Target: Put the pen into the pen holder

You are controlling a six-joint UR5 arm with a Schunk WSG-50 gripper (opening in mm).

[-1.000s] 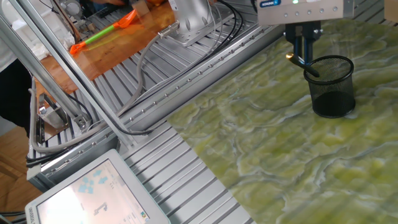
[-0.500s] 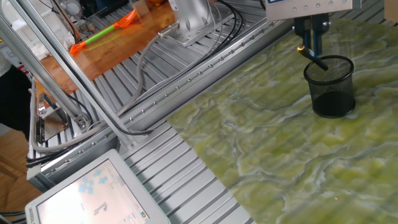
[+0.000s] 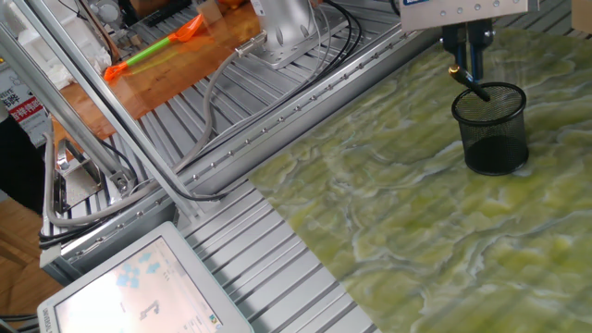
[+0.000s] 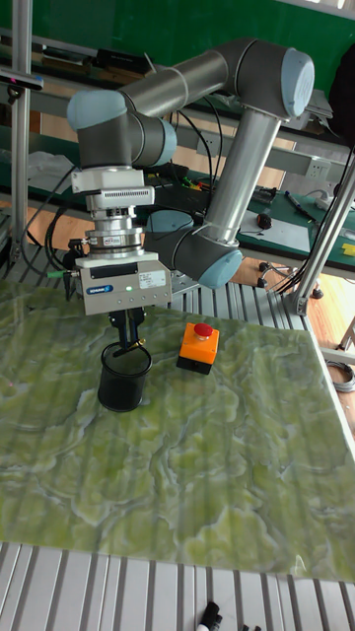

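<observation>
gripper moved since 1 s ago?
Yes. In the fixed view the gripper has shifted right and slightly up against the unmoved pen holder, with the pen over its rim.

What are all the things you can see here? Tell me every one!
pen: one, black with gold end, tilted over the cup's rim in the gripper
pen holder: one, black mesh, on the green mat
button box: one, orange with red top, right of the cup
stick: one, green and orange, on the wooden board
screen: one, white, lower left
gripper: one, dark fingers, shut on the pen above the cup
arm: one, grey and blue
</observation>
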